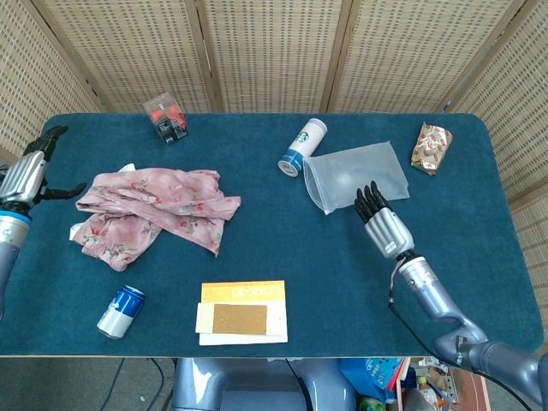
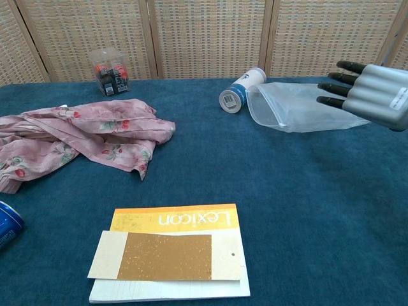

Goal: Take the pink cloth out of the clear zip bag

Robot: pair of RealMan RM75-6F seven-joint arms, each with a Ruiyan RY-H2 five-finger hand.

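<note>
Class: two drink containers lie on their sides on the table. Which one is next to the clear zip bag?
The white cup with the green logo, lying beside the clear zip bag's opening. The blue can lies at the table's near left edge, far from the bag.

pink cloth [image 1: 150, 211] crumpled; zip bag [image 1: 357, 175] flat

Silver right hand [image 1: 382, 223] with black fingertips, blue left wrist ring, grey metallic arms.
</note>
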